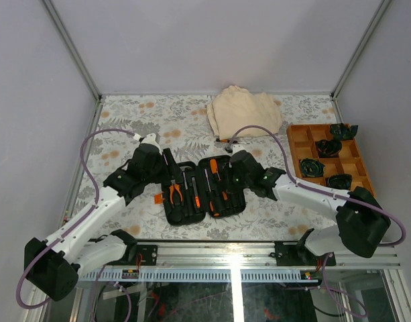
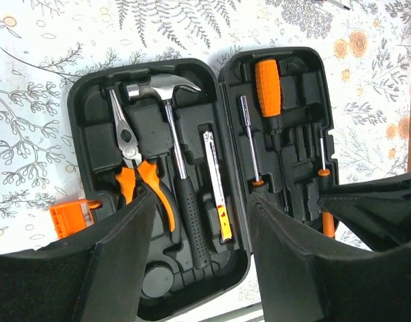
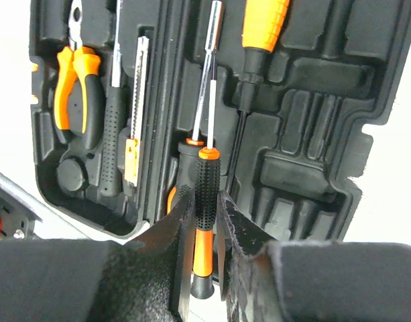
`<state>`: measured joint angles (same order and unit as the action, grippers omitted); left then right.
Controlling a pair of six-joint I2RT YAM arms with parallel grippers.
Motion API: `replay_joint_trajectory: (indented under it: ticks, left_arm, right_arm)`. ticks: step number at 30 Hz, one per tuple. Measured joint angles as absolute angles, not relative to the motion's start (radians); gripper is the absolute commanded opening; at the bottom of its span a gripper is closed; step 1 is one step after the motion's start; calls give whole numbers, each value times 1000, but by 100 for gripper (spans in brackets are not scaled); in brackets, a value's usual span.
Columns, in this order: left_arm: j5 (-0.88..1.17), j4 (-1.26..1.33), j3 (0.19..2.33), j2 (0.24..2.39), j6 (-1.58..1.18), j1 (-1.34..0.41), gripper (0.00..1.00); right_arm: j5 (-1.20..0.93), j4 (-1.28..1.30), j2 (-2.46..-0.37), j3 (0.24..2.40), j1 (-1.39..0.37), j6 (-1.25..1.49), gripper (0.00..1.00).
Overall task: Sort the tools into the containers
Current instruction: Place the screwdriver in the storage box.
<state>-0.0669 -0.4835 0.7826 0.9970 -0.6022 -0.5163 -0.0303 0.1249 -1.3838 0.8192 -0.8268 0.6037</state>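
Note:
The black tool case (image 1: 170, 209) lies open in the middle of the table. In the left wrist view its left half (image 2: 91, 121) holds orange-handled pliers (image 2: 133, 176), a hammer (image 2: 163, 88) and a slim knife (image 2: 216, 181). The right half holds a nut driver (image 2: 249, 137) and a fat orange-handled screwdriver (image 2: 268, 86). My left gripper (image 2: 202, 201) hovers open over the case's left side, with nothing between its fingers. My right gripper (image 3: 205, 196) is shut on a thin screwdriver (image 3: 206, 176) with a black and orange handle, over the right half (image 3: 326, 100) beside the hinge.
A beige folded cloth (image 1: 244, 111) lies at the back of the table. A wooden compartment tray (image 1: 297, 149) with black items stands at the right. A small orange block (image 2: 70, 218) sits just outside the case's left edge. Metal rails run along the near edge.

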Motion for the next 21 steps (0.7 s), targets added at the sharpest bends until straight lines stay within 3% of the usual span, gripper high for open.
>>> replay_joint_trajectory:
  ticks: [21]
  left_arm:
    - [-39, -453, 744, 1018, -633, -517, 56]
  right_arm:
    - [71, 191, -1459, 808, -849, 638, 9]
